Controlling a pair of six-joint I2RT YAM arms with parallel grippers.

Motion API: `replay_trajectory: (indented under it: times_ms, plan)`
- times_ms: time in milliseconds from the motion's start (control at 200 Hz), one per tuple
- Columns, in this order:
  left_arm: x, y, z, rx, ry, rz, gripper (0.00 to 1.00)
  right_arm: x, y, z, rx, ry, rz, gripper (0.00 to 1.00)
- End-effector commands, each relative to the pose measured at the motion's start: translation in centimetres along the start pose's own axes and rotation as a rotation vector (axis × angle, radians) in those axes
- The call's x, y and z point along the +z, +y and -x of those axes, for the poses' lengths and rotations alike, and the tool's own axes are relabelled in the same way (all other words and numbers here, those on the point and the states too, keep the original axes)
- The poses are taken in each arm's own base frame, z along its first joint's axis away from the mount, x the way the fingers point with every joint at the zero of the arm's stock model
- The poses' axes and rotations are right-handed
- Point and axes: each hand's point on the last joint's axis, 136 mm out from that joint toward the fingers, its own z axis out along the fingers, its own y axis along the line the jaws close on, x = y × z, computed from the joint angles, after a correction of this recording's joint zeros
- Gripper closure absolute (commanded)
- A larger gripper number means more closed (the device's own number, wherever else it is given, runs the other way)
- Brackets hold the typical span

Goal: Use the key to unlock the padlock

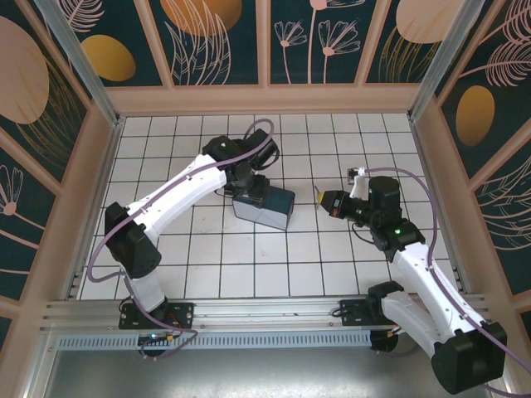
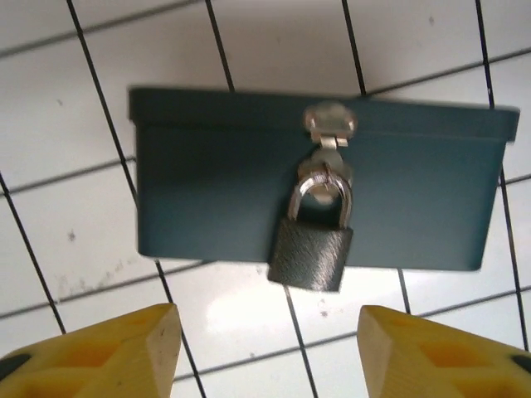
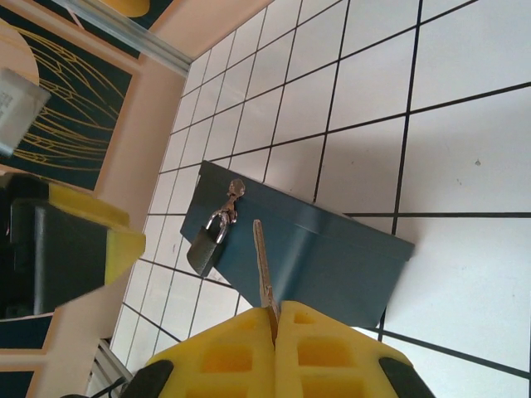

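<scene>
Left jaws: standing wide apart, gripping nothing, facing the padlock (image 2: 309,253).
Padlock: hanging from the hasp (image 2: 330,123) of the teal box (image 2: 216,191), which is sitting on the table (image 2: 75,274).
Right jaws: pinching the key (image 3: 263,278), blade pointing toward the box.
Top view: right jaws hovering apart from the box.

The padlock (image 2: 311,253) was small, with a dark grey textured body and a thin silvery shackle. The shackle was closed through the silvery hasp (image 2: 330,133) on the dark teal box (image 2: 207,191), and the body reached past the box's edge towards the left claw (image 2: 270,348). It lay ahead of the gap between that claw's parted yellow fingertips, clear of both. The key (image 3: 263,274) was slim and silvery-brass, pinched by its head between the closed fingertips of the right claw (image 3: 276,319). Its blade pointed straight ahead, the tip well away from the padlock.
</scene>
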Motion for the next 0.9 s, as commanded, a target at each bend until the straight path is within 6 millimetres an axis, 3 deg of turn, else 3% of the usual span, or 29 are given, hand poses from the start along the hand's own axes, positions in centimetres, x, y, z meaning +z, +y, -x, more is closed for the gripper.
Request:
replay_trajectory:
  times_ms: [0,65,145,305,435,566,706,891]
  plan:
    - [-0.4,6.3,4.3,-0.165,-0.19,0.07,0.37,-0.2,1.3,-0.8,0.015,0.009,0.028,1.0]
    - [1.1,9.8,5.8,-0.292,-0.262,0.033,0.35,0.2,2.1,-1.9,0.017,0.043,0.043,1.0]
    - [3.5,12.7,6.6,-0.406,-0.324,-0.06,0.34,1.1,3.4,-3.7,0.008,0.094,0.063,1.0]
    - [5.7,13.8,8.4,-0.459,-0.4,-0.232,0.31,2.8,5.3,-6.5,0.0,0.175,0.084,1.0]
    - [7.2,12.3,10.0,-0.444,-0.386,-0.346,0.31,4.0,7.1,-9.1,-0.022,0.246,0.129,1.0]
    - [9.4,10.1,10.6,-0.397,-0.329,-0.463,0.33,5.6,7.2,-11.4,-0.024,0.286,0.124,1.0]
    - [10.3,6.9,9.4,-0.256,-0.244,-0.553,0.36,6.5,7.2,-11.4,-0.01,0.257,0.139,1.0]
    - [10.0,6.0,6.9,-0.182,-0.194,-0.593,0.42,6.8,6.8,-10.8,-0.021,0.252,0.111,1.0]
